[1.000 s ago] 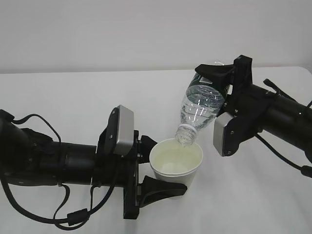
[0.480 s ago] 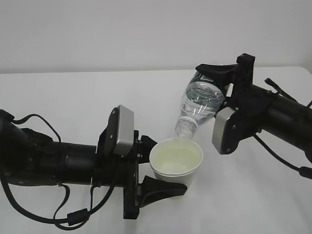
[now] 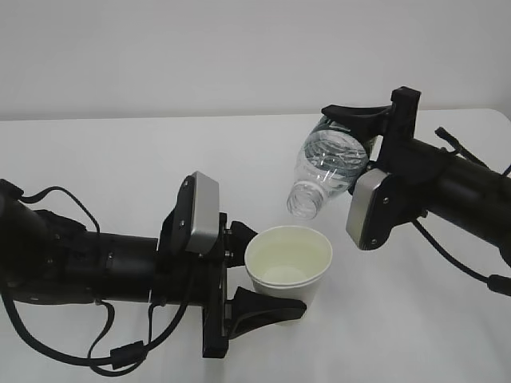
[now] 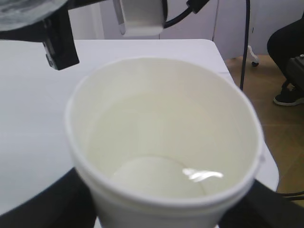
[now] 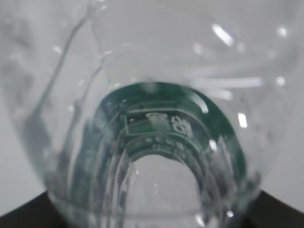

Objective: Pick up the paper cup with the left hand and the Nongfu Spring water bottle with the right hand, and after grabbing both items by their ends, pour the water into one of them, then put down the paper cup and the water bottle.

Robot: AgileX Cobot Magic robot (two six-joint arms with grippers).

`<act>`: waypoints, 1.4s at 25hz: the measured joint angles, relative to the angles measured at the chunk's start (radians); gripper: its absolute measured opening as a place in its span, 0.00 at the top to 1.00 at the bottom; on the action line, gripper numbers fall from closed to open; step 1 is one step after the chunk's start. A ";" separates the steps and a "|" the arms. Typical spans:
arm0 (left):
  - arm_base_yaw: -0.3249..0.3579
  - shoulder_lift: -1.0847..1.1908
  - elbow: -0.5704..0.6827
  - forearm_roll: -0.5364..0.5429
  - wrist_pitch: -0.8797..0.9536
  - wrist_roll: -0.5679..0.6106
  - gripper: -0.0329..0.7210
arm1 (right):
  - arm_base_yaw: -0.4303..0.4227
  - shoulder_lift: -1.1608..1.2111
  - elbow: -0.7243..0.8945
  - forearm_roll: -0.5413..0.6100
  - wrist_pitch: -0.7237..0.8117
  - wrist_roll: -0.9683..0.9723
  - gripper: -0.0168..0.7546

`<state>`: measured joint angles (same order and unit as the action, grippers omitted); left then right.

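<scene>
The white paper cup (image 3: 288,267) stands upright low in the middle, and my left gripper (image 3: 267,275) is shut on its lower wall, one black finger on each side. The left wrist view looks down into the paper cup (image 4: 166,114), where a shallow pool of water (image 4: 156,176) glints at the bottom. The Nongfu Spring water bottle (image 3: 327,169) hangs tilted, with its open neck pointing down-left a little above the cup's far rim and no stream falling. My right gripper (image 3: 353,140) is shut on the bottle's base end. In the right wrist view the bottle (image 5: 156,118) and its green label fill the frame.
The white table (image 3: 120,159) runs back to a pale wall. The right arm's grey module (image 3: 371,209) hangs right of the cup, and the left arm's module (image 3: 200,214) sits left of it. The table's edge (image 4: 266,156), brown floor and a person's shoe (image 4: 287,97) show on the right.
The bottle has tipped back and risen, so its neck has lifted off the cup's rim. The cup and left arm have stayed still.
</scene>
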<state>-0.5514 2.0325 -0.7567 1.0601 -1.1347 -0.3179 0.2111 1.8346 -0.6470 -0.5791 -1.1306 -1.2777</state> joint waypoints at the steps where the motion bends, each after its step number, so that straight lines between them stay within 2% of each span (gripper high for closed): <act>1: 0.000 0.000 0.000 0.000 0.000 0.000 0.32 | 0.000 0.000 0.000 0.000 0.000 0.005 0.42; 18: 0.000 0.000 0.000 -0.002 0.000 0.000 0.32 | 0.000 0.000 0.000 0.037 0.000 0.204 0.42; 35: 0.000 0.000 0.000 -0.008 0.002 0.000 0.32 | 0.000 0.000 0.006 0.135 0.000 0.428 0.42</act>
<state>-0.5514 2.0325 -0.7567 1.0520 -1.1331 -0.3179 0.2111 1.8346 -0.6408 -0.4439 -1.1306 -0.8500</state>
